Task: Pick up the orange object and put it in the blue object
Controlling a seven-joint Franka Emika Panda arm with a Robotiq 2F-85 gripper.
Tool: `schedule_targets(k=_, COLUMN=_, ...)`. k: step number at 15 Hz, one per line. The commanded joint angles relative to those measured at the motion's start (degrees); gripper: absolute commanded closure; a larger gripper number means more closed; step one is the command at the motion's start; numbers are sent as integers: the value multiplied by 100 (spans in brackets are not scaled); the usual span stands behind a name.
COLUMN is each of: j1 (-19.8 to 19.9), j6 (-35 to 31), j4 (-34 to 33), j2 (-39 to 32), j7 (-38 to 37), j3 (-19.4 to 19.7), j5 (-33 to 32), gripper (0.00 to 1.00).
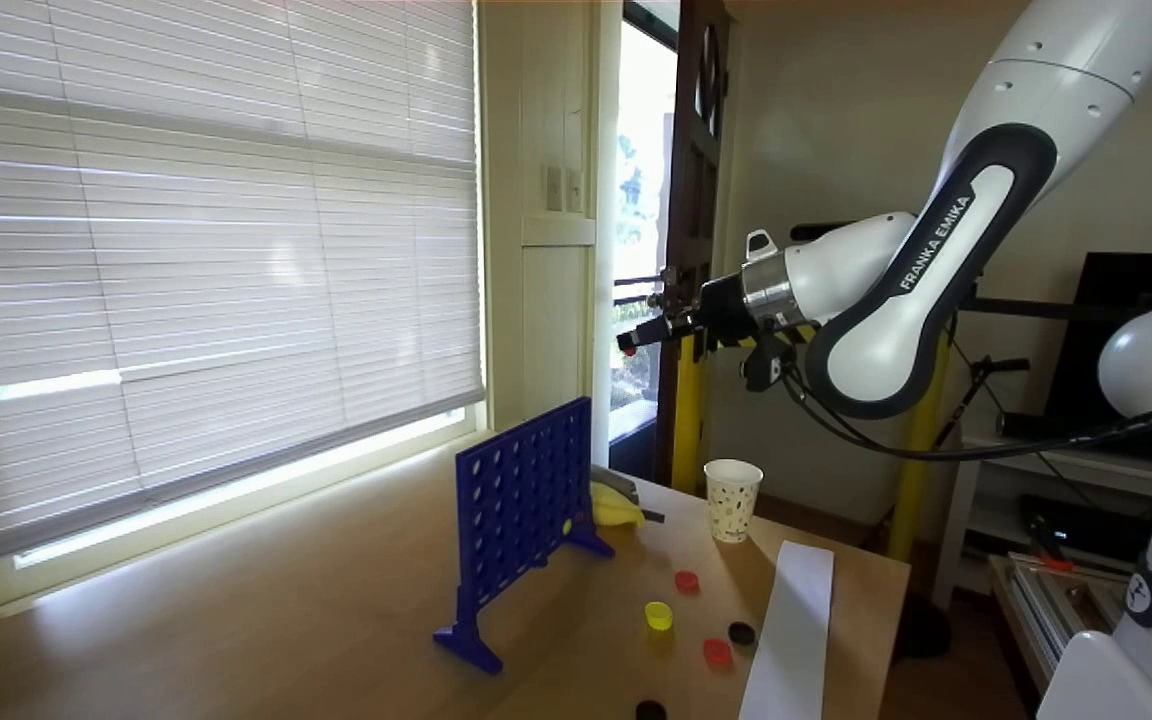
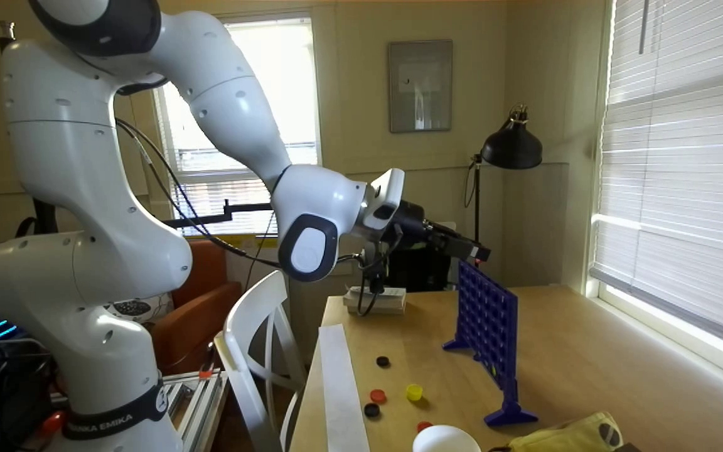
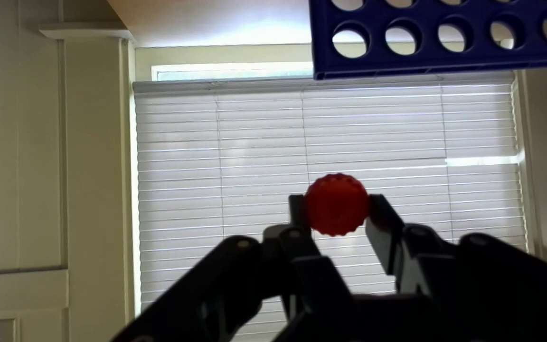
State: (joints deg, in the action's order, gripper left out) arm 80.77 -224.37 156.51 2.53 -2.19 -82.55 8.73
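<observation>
Pinching the orange-red token [image 3: 336,202] between its two fingertips, our gripper [image 3: 338,209] hangs raised well off the worktop [image 1: 336,620], its jaws drawn in against the token's sides. We see the blue grid [image 1: 524,495] upright on its feet between the edge by the blinds [image 1: 206,250] and the edge by the robot's base [image 2: 107,383], running lengthwise with both. The wrist view, which stands upside down, shows us a gap between token and grid. Along the base-side edge lies a white paper strip [image 1: 794,630]; between it and the grid we count two loose red tokens [image 1: 687,582], two black tokens [image 1: 741,632] and a yellow token [image 1: 658,615]. A paper cup [image 1: 733,500] stands upright near one end edge. At the corner where the opposite end edge meets the base-side one, in an exterior view, we have a pale stack [image 2: 377,300]; we cannot tell whether it is books or paper.
</observation>
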Motion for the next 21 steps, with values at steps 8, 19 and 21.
schedule_targets(k=8, j1=170, j6=168, j4=-75, j2=-177, j7=278, j3=-126, j5=25, gripper=90)
schedule_targets(k=19, j1=385, j6=876, j4=-487, j2=-319, j7=465, j3=-234, j5=16, gripper=90)
schedule_targets(k=21, j1=369, j6=893, j4=-536, j2=-363, j7=504, j3=-241, j5=49, gripper=90)
